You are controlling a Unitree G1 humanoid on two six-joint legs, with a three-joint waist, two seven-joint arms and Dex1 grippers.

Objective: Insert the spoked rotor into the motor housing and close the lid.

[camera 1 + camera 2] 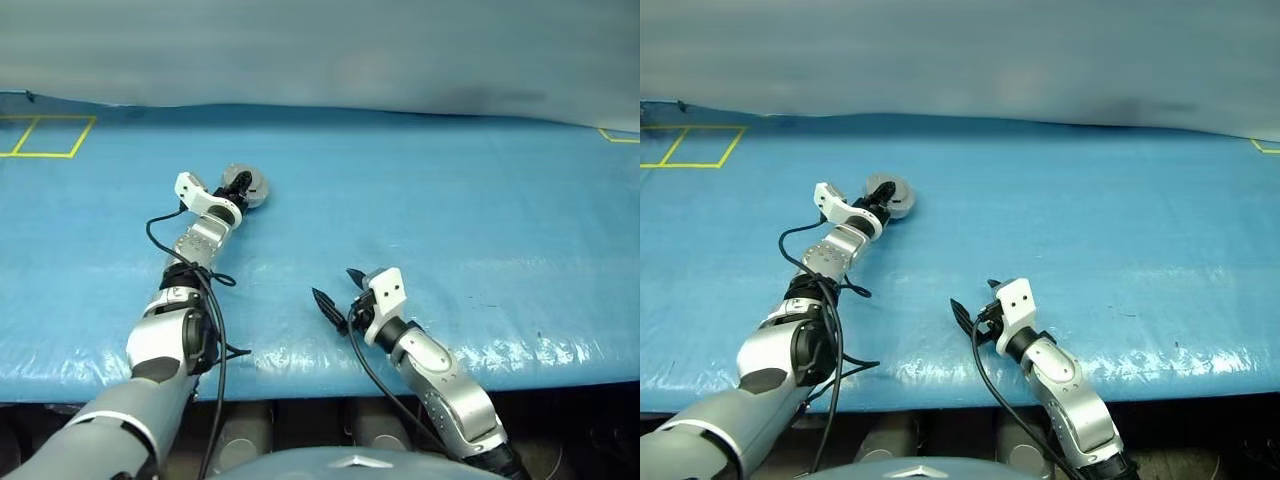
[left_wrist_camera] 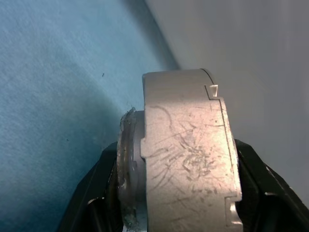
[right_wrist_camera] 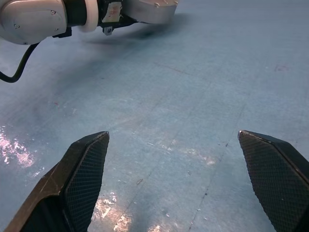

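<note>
Left wrist view has my left gripper [image 1: 240,187] clamped on the closed housing [image 2: 186,154], a scratched grey metal puck with its notched lid [image 2: 176,84] seated, out over the crinkly blue sheet [image 1: 420,200], so I'd lower it level, while the right gripper [image 1: 337,291] hangs wide open, empty, nearer me.

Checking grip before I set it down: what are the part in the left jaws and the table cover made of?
The closed motor housing, shut in the left gripper, looks like bare grey metal, likely aluminium: matte, with fine scratches and a notched seam. The table cover looks like blue plastic sheet, glossy and wrinkled at the near edge.
</note>
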